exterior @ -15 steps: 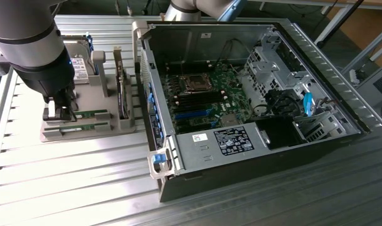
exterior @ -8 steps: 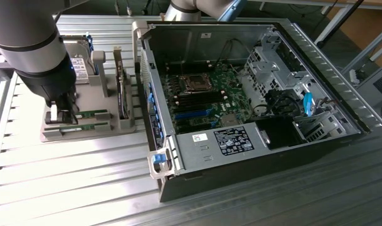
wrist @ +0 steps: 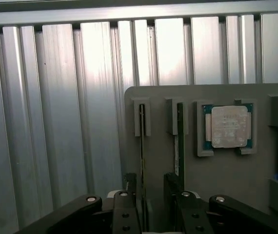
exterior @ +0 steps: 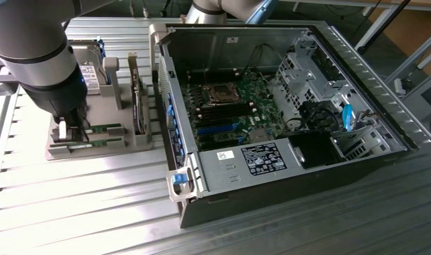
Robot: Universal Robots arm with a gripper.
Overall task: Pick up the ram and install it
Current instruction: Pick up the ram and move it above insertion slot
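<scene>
While I watch the exterior view, my gripper hangs low over the gray holder beside the open computer case. On the wrist view, its fingers stand wide apart around the ram, which sits on edge in the holder. Its twin stick stands just beside, near the CPU chip.
</scene>
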